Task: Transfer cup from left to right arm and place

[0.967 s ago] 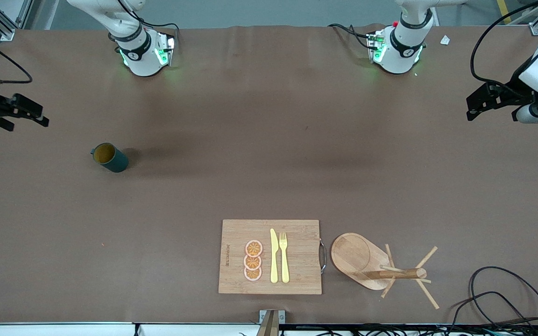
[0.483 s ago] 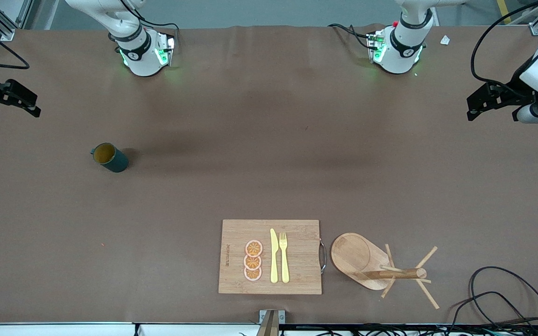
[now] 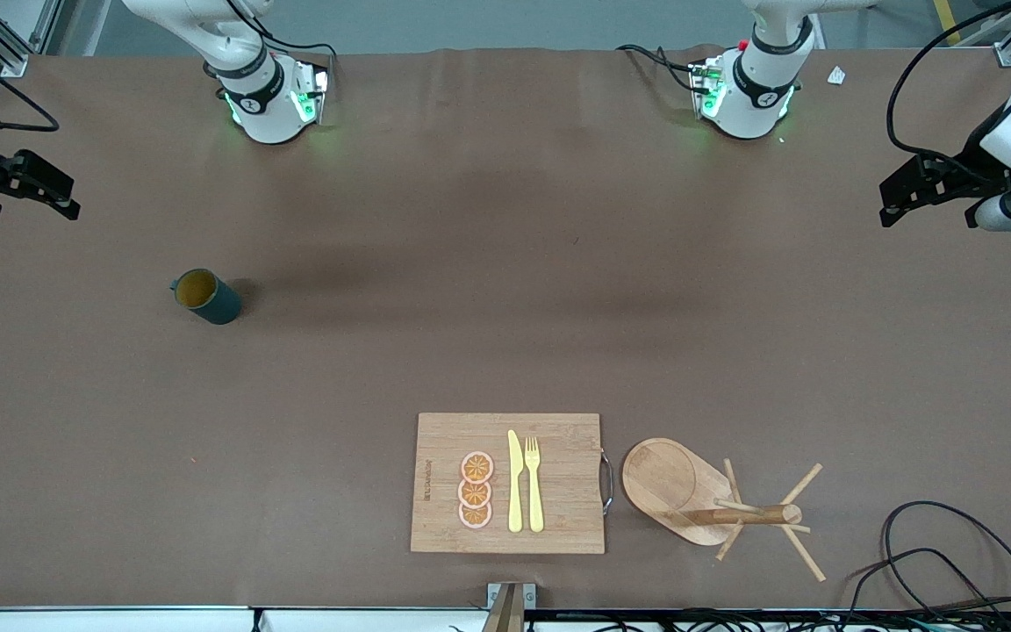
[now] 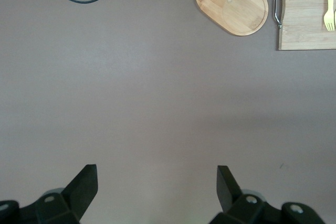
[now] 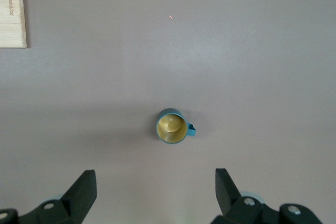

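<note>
The cup (image 3: 205, 296), a dark teal mug with a yellowish inside, stands upright on the brown table toward the right arm's end, and nothing touches it. The right wrist view shows the cup (image 5: 171, 127) from above, apart from the fingers. My right gripper (image 3: 30, 206) hangs open and empty over the table's edge at the right arm's end; in its wrist view the right gripper (image 5: 154, 182) has only bare table between its fingers. My left gripper (image 3: 925, 206) hangs open and empty over the left arm's end of the table, and in its own view the left gripper (image 4: 156, 178) frames bare table too.
A bamboo cutting board (image 3: 558, 527) lies near the front camera, carrying three orange slices (image 3: 476, 490), a yellow knife (image 3: 515, 481) and a fork (image 3: 534, 483). Beside it, toward the left arm's end, stands a wooden mug tree (image 3: 751, 513) on an oval base. Black cables (image 3: 953, 544) loop at that corner.
The right gripper has risen a little, then held still. The left gripper barely shifted. The cup has not moved.
</note>
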Controlling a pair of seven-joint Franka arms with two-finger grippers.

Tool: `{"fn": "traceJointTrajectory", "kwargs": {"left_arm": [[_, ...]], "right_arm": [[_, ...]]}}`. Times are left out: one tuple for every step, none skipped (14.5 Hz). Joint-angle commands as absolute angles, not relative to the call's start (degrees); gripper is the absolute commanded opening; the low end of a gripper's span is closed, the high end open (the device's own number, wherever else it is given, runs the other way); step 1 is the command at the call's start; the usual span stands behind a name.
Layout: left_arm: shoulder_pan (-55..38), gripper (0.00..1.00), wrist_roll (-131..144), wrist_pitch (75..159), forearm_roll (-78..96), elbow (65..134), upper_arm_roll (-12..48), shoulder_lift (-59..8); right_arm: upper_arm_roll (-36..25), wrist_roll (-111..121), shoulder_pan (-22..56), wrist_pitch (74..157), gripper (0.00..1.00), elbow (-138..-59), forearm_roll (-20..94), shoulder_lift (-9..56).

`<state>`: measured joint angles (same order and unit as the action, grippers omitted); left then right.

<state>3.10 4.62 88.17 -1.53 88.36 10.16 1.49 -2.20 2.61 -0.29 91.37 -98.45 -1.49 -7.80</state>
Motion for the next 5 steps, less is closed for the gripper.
{"fn": "traceJointTrajectory", "kwargs": {"left_arm": [[3.2, 1.0, 3.5, 86.7, -2.5, 87.9, 10.2, 2.0], [3.2, 1.0, 3.5, 86.7, -2.2, 87.9, 10.2, 2.0], [3.3, 1.0, 3.4, 86.5, -2.0, 87.9, 10.2, 2.0], [3.3, 1.0, 3.4, 86.4, -1.8, 87.9, 10.3, 2.0], [3.3, 1.0, 3.4, 86.3, -1.7, 87.9, 10.3, 1.9]], "right_arm": [[-2.2, 1.7, -0.4, 90.4, 1.0, -97.0, -2.3, -7.0], [-2.2, 1.6, -0.4, 90.4, 1.0, -97.0, -2.3, -7.1], [-2.2, 1.6, -0.4, 90.4, 1.0, -97.0, -2.3, -7.0], [-2.2, 1.5, -0.4, 90.3, 1.0, -97.0, -2.3, -7.0], [-2.2, 1.5, -0.3, 90.4, 1.0, -96.9, -2.3, -7.0]]}}
